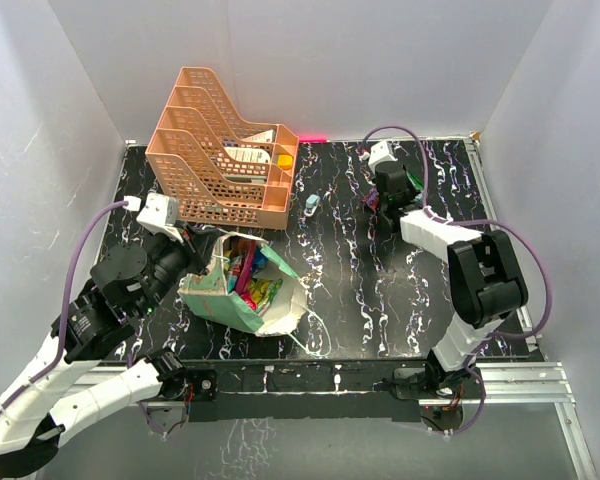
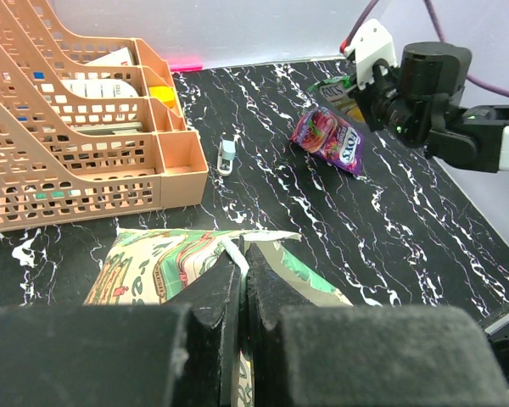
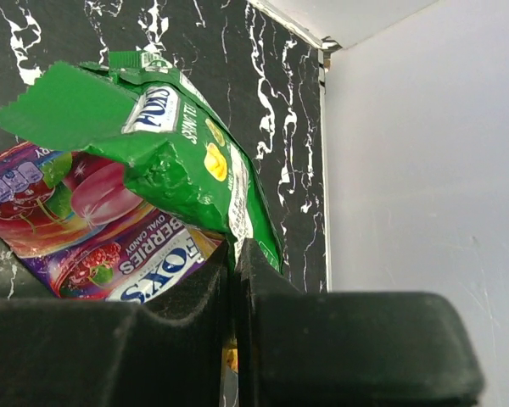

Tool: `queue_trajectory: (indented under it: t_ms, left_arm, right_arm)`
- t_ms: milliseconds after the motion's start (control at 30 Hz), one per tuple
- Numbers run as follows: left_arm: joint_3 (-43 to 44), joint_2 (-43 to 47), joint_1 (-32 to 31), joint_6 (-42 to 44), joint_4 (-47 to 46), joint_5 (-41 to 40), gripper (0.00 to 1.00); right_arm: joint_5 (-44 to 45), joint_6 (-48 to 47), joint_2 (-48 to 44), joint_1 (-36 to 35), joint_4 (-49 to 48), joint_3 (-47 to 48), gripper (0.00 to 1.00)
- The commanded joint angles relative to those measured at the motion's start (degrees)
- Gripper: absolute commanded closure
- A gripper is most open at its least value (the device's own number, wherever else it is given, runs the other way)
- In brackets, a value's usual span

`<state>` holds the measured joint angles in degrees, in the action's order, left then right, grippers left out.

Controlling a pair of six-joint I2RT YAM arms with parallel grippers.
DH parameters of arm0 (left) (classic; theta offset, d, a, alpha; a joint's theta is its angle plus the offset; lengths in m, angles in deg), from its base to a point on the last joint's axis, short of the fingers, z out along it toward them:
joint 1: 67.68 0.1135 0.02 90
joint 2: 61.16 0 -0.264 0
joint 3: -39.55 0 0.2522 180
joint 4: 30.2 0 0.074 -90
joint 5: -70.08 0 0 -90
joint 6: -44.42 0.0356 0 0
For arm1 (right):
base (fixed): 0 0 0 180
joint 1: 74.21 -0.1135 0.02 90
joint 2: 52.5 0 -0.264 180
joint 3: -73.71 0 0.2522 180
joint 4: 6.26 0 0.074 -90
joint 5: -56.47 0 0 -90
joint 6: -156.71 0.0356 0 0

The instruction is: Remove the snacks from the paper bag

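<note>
The mint-green paper bag [image 1: 242, 296] lies tilted on the black table, its mouth open, with several bright snack packets [image 1: 250, 280] inside. My left gripper [image 2: 242, 280] is shut on the bag's rim [image 2: 263, 254]; the gripper also shows in the top view [image 1: 192, 262]. My right gripper [image 3: 234, 254] is shut on a green snack packet [image 3: 174, 148], held over a purple berries packet [image 3: 85, 229] on the table. In the left wrist view the purple packet [image 2: 327, 140] lies at the far right next to the right gripper [image 2: 356, 93], with the green packet [image 2: 332, 87] in it.
An orange lattice tray rack [image 1: 225, 150] stands at the back left, holding papers. A small pale blue-white object [image 1: 311, 205] lies right of the rack. White walls enclose the table on three sides. A purple cable [image 1: 525, 260] loops around the right arm.
</note>
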<state>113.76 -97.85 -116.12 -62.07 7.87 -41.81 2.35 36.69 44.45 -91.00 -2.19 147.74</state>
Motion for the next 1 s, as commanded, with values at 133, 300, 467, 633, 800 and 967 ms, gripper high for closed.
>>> queue_trajectory:
  t_ms: [133,300,467,633,800,967]
  left_arm:
    - [1.81,1.24,0.19,0.76,-0.64,-1.00,1.00]
    - [1.78,0.89,0.20,0.67,-0.87,-0.47,1.00]
    - [1.79,1.06,0.20,0.65,-0.63,-0.65,1.00]
    - [2.08,0.92,0.19,0.80,-0.27,-0.79,1.00]
    - [1.79,1.09,0.15,0.59,-0.70,-0.83,1.00]
    - [2.37,0.75,0.19,0.65,-0.10,-0.51,1.00]
  right_arm:
    - [-0.29,-2.41,2.71,-0.08,-10.27,0.17,0.93]
    - [-3.67,-1.56,6.57,-0.29,-11.05,-2.26,0.93]
    - [-3.91,0.39,8.50,-0.57,-9.80,-3.06,0.93]
    - [-3.84,0.43,10.53,-0.84,-8.89,-2.55,0.93]
    - [-4.56,1.24,10.80,-1.74,-9.82,-4.62,0.93]
    - [-4.97,-0.89,10.87,-1.82,-12.50,-6.39,0.87]
